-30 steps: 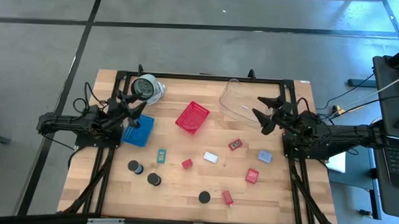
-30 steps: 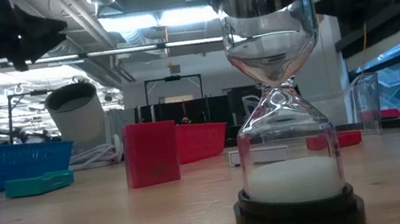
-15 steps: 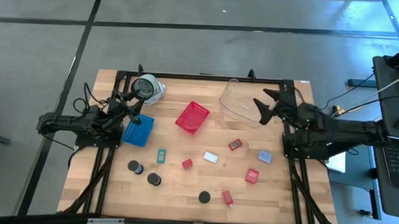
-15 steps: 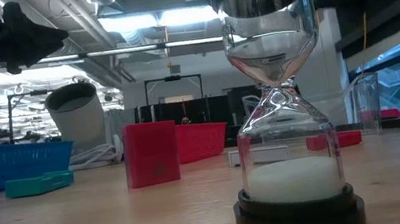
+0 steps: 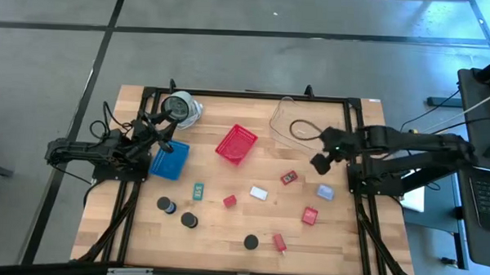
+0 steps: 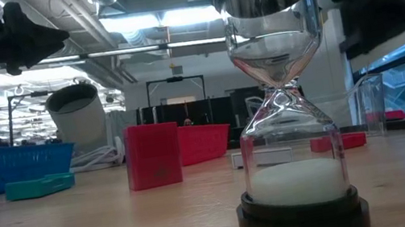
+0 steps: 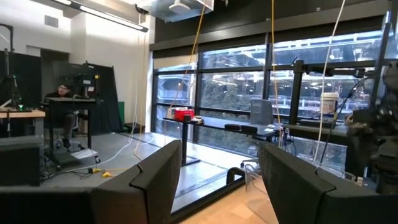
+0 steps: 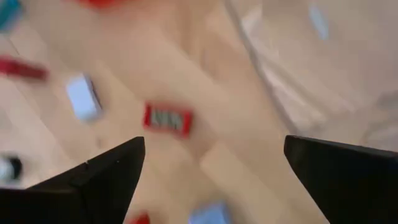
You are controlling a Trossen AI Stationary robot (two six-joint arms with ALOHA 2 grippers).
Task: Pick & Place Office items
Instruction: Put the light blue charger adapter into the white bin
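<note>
a: start at the fingers; how does the right gripper (image 5: 318, 163) stand?
b: its two dark fingers (image 8: 106, 171) are spread wide with nothing between them; it hangs above the table (image 5: 111, 223), just off the near edge of the clear tub (image 5: 288, 127).

a: and which piece does it look set to take?
b: my guess is the small red tablet (image 5: 288, 177); it lies just beside the gripper on the side away from the clear tub, the closest of all the loose pieces; in the right wrist view the same red tablet (image 8: 167, 119) sits between and ahead of the spread fingers, not yet bracketed by them.

a: how does its long side run?
b: it is a short rectangle lying flat, turned at a slant to the table's edges; red with a pale label on its face; i cannot read the label; the jaws would probably want to close across its short side.

a: other pieces near it?
b: a pale-blue block (image 5: 325, 192) and a red block (image 5: 309, 216) lie farther from the clear tub, a white piece (image 5: 258, 193) off toward the red basket (image 5: 236, 144); none touch.

a: the left arm?
b: the left gripper (image 5: 165, 131) waits far across the table from the clear tub, over the blue tray (image 5: 171, 160); fingers (image 7: 155, 180) part open, holding nothing; the right arm is much the nearer one.
</note>
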